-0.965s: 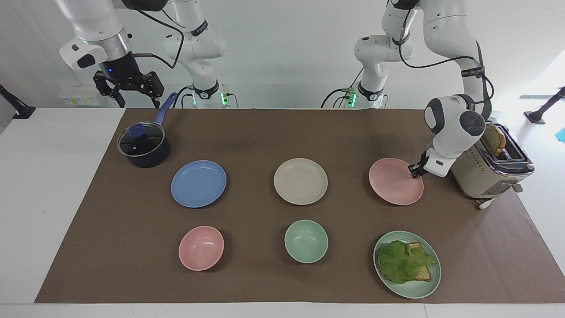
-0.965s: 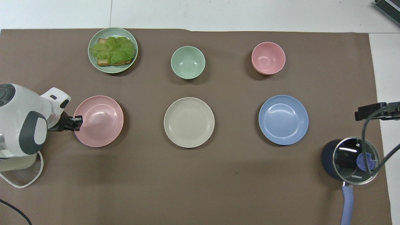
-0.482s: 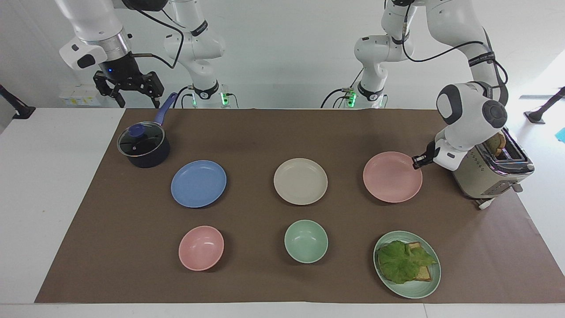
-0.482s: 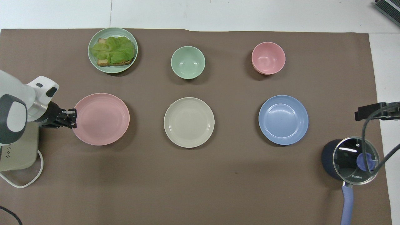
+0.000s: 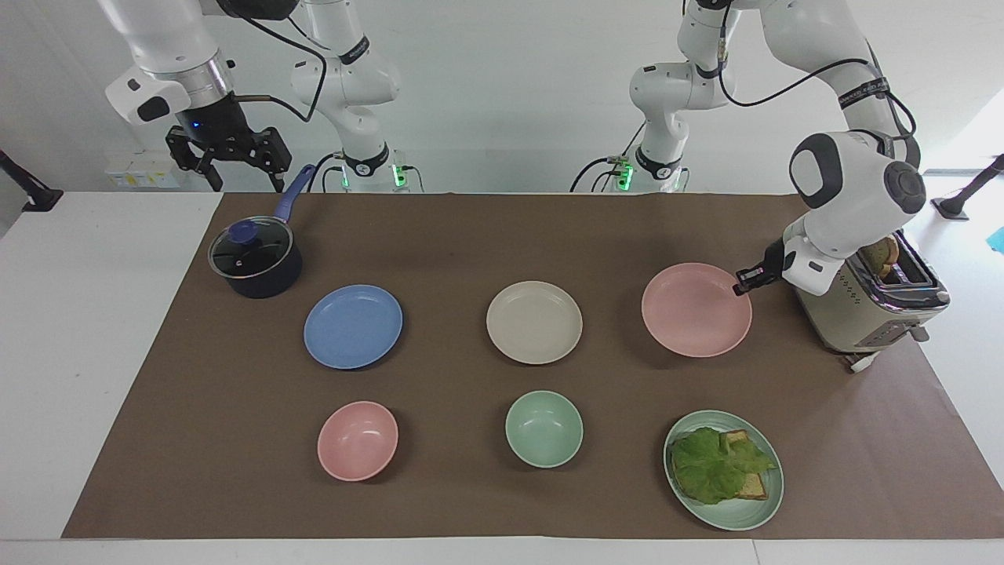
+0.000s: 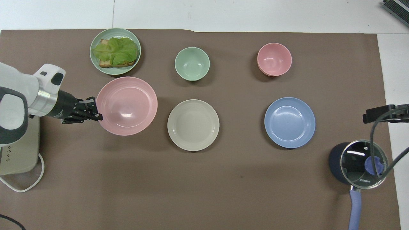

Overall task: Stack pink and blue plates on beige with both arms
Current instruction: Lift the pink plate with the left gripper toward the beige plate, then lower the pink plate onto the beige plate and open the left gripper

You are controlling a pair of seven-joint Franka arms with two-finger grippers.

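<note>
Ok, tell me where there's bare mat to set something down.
A broad bare strip runs between the plate row, blue plate and beige plate, and the mat's edge nearest the robots, from saucepan to toaster. Plates and bowls leave only narrow gaps.

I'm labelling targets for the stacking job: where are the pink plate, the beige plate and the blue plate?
pink plate [image 5: 694,310], facing view, middle of its inner surface.
beige plate [image 5: 534,322], facing view, centre of its well.
blue plate [image 6: 289,122], overhead view, centre of its well.
</note>
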